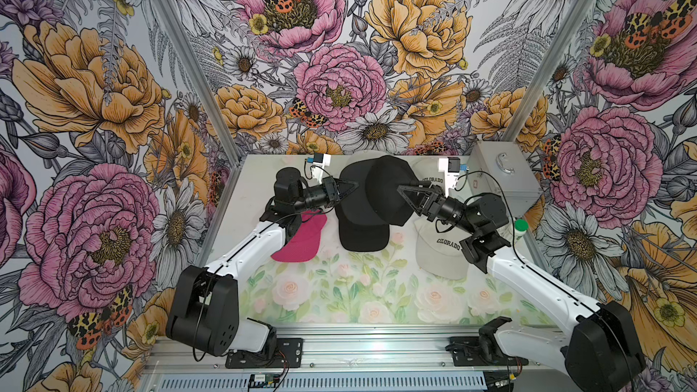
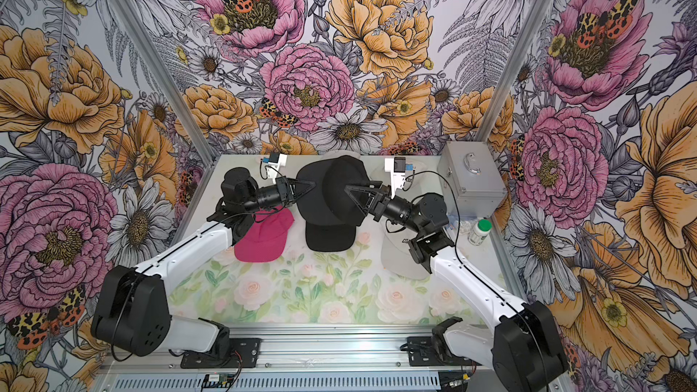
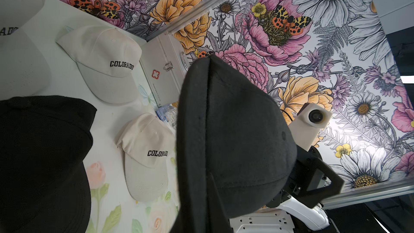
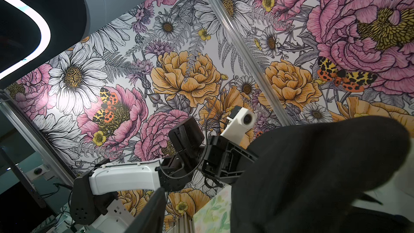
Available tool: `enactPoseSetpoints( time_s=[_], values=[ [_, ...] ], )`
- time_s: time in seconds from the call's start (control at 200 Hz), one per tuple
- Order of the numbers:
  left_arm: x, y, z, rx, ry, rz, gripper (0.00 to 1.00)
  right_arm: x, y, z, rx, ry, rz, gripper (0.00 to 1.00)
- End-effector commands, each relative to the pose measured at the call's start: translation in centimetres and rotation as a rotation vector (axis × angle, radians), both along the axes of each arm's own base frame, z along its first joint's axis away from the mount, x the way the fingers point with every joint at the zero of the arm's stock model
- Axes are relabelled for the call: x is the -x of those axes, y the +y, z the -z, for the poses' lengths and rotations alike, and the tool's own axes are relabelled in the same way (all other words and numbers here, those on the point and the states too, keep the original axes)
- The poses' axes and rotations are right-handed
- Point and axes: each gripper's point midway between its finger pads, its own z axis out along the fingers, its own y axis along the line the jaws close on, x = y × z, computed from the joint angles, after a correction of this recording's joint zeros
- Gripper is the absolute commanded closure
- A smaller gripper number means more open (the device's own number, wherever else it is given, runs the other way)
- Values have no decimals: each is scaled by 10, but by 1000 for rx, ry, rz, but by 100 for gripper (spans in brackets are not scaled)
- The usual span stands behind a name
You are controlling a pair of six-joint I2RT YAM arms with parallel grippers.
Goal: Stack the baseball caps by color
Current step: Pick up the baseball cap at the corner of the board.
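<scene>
black cap (image 1: 384, 179) up over the black pile (image 1: 364, 237), far middle of the table (image 1: 339, 296) | left gripper (image 1: 354, 184) pinching its rim | right gripper (image 1: 399, 187) on the opposite side, its jaws open, can't tell just how far or whether they're moving | pile's right underneath, so I'd just lower

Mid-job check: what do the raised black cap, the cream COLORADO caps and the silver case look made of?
The raised black cap: soft woven cloth, likely cotton twill, matte; stitched seams and eyelets show. The cream COLORADO caps: similar matte cloth, lightly creased; lettering possibly embroidered. The silver case: seemingly metal, maybe aluminium, satin sheen; shiny handle and latch.
</scene>
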Motion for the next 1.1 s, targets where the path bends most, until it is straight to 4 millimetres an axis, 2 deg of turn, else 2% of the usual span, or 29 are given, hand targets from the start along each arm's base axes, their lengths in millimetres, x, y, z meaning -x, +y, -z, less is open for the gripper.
enactPoseSetpoints(
  time_s=[0.0, 0.13, 0.345, 0.39, 0.43, 0.51, 0.565, 0.7, 0.8, 0.915, 1.015, 1.095],
  values=[
    [-14, 8, 26, -65, 49, -90, 100, 10, -4, -30, -45, -127, 16, 50],
    [-15, 7, 28, -70, 51, -95, 100, 4, -5, -27, -46, -117, 42, 69],
    [-15, 9, 46, -115, 32, -107, 98, -13, -27, -21, -63, -100, 179, 100],
    [-15, 10, 49, -124, 30, -112, 98, -14, -27, -21, -56, -107, 174, 100],
    [-15, 11, 53, -134, 24, -113, 94, -14, -25, -21, -39, -120, 163, 100],
    [-18, 20, 57, -156, 8, -145, 74, -11, -17, -16, 54, -184, 131, 100],
    [-19, 29, 57, -169, -17, -170, 62, -11, -7, 4, 199, -193, 92, 100],
    [-17, 49, 41, -202, -121, -217, 42, -13, 1, 37, 459, -210, 31, 100],
    [-15, 63, 30, -273, -209, -268, 27, -5, 6, 46, 556, -270, -26, 100],
    [-12, 72, 12, -338, -332, -320, 3, 6, 12, 60, 684, -386, -78, 100],
    [-5, 69, -9, -375, -456, -311, 1, 20, 18, 75, 781, -537, -137, 100],
    [4, 62, -21, -419, -551, -277, 1, 41, 20, 90, 851, -674, -240, 100]
  ],
)
